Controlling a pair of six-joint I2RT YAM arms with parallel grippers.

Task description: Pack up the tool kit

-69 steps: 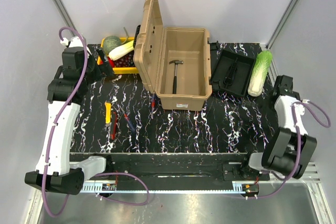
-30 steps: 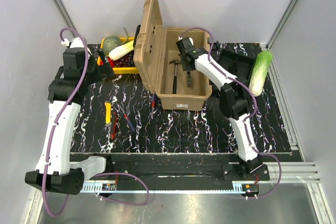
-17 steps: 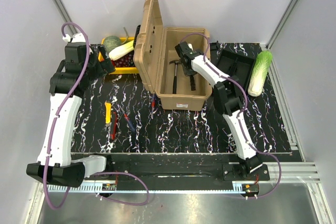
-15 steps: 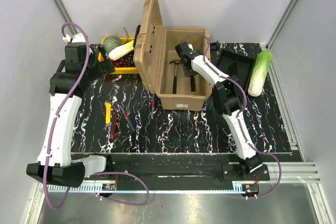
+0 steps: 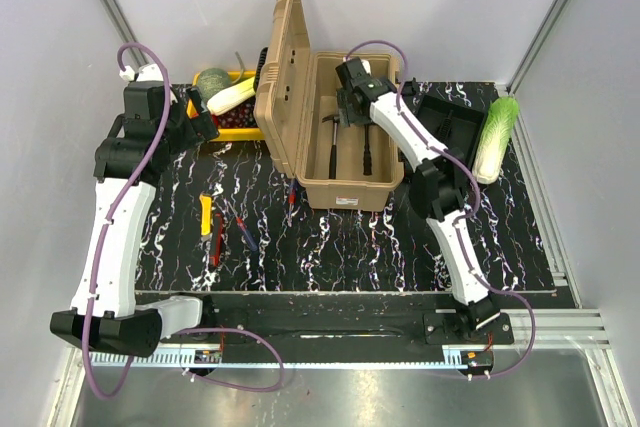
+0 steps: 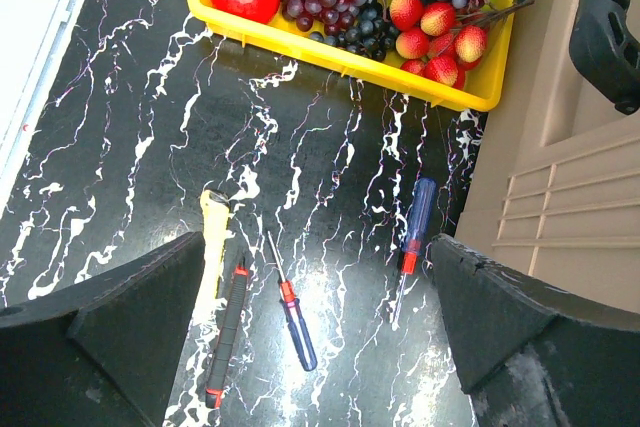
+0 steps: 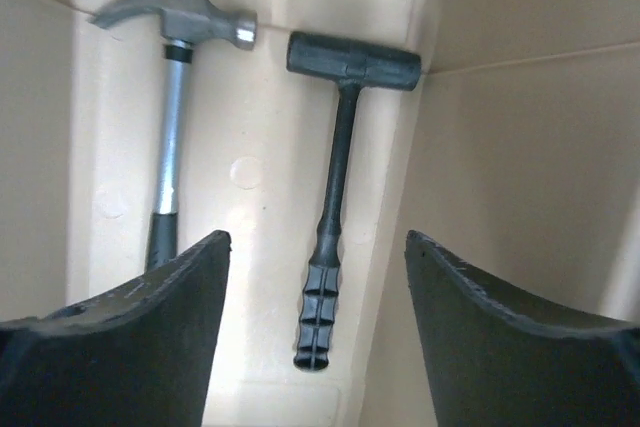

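Note:
The tan toolbox (image 5: 345,187) stands open with its lid (image 5: 283,67) upright on the left. On its floor lie a claw hammer (image 7: 170,117) and a black mallet (image 7: 335,177), side by side. My right gripper (image 7: 315,237) hangs open above the mallet's handle, touching nothing; the top view shows it over the box's far end (image 5: 352,107). My left gripper (image 6: 318,239) is open above the table. Below it lie a yellow tool (image 6: 213,247), a black and red tool (image 6: 228,332) and two blue-handled screwdrivers (image 6: 297,322) (image 6: 417,222).
A yellow crate (image 6: 350,57) of fruit sits at the back left beside the lid. The black inner tray (image 5: 445,137) lies right of the toolbox, with a cabbage (image 5: 497,137) beyond it. The loose tools (image 5: 225,222) lie left of the box front.
My right gripper has opened and let go of the black mallet, which now lies in the box beside the hammer. The gripper has pulled back toward the box's far end. The left arm shifted slightly.

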